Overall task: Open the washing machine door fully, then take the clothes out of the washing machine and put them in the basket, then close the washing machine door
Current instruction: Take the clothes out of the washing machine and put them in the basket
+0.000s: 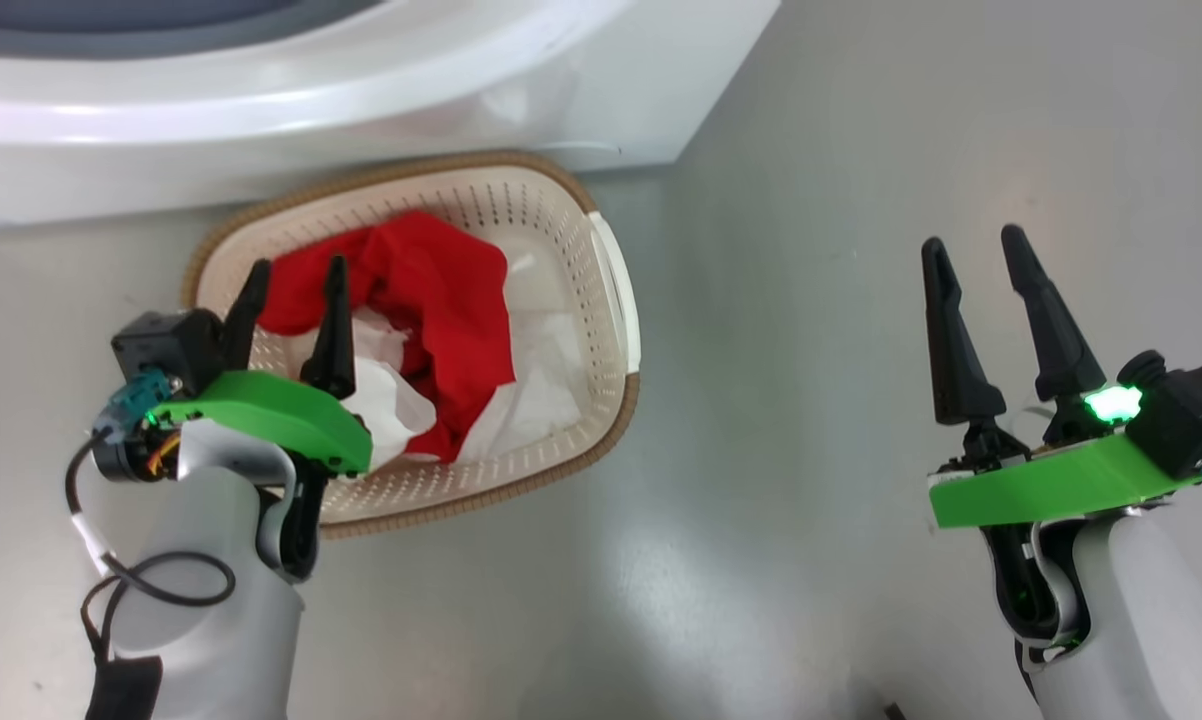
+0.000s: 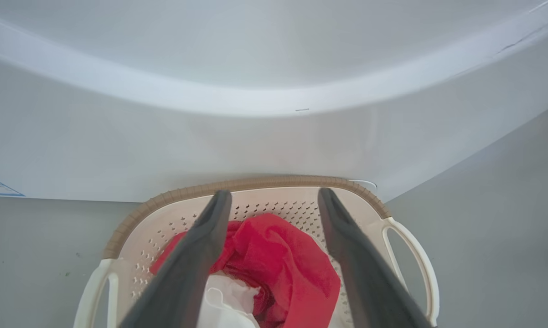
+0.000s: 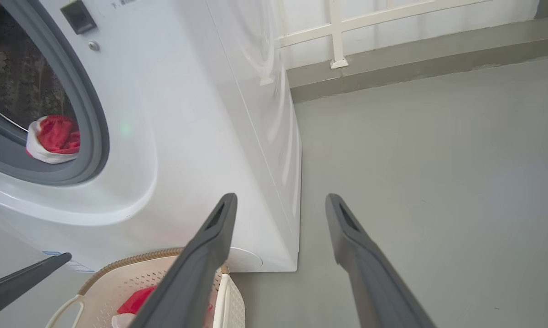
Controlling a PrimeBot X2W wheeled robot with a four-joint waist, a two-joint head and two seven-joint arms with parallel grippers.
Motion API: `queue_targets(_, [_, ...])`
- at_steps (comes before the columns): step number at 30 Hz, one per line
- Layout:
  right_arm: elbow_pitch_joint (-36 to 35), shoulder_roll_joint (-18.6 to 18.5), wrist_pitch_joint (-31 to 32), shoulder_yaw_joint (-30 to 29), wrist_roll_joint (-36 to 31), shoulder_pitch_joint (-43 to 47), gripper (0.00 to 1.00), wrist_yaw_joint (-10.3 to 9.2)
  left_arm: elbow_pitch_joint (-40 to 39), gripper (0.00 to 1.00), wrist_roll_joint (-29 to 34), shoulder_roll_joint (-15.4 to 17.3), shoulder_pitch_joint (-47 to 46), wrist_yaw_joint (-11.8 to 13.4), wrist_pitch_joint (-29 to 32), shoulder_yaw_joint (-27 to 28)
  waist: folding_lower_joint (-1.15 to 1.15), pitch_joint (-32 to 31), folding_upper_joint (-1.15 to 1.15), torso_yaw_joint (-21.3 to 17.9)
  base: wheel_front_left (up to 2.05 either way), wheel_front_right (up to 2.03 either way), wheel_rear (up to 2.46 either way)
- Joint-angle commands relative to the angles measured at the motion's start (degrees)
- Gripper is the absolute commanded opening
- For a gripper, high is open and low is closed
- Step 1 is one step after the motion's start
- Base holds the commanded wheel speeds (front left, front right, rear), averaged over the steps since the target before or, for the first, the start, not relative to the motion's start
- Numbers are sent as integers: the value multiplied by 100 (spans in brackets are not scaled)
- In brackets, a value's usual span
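One white washing machine (image 3: 201,136), one cream perforated plastic basket (image 1: 561,215), one left gripper (image 1: 298,264), one right gripper (image 1: 972,239); red and white clothes (image 1: 441,290), uncountable.

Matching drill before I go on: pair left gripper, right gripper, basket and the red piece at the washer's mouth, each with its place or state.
1 left gripper
2 right gripper
3 basket
4 red piece

A on the grey ring
B open, over bare floor
C open, over the basket
D holds red and white clothes

Pairs: 1-C, 2-B, 3-D, 4-A
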Motion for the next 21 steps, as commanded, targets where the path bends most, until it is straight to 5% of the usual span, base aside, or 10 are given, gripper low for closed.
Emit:
queue_targets(1, [-94, -9, -36, 97, -41, 183, 100, 42, -156, 100, -30, 157, 233, -31, -29, 106, 0, -221, 0, 75, 0, 0, 0])
queue_targets(21, [69, -120, -36, -51, -69, 760, 100, 42, -1732, 100, 155, 157, 1210, -31, -29, 182, 0, -1340, 0, 358, 0, 0, 0])
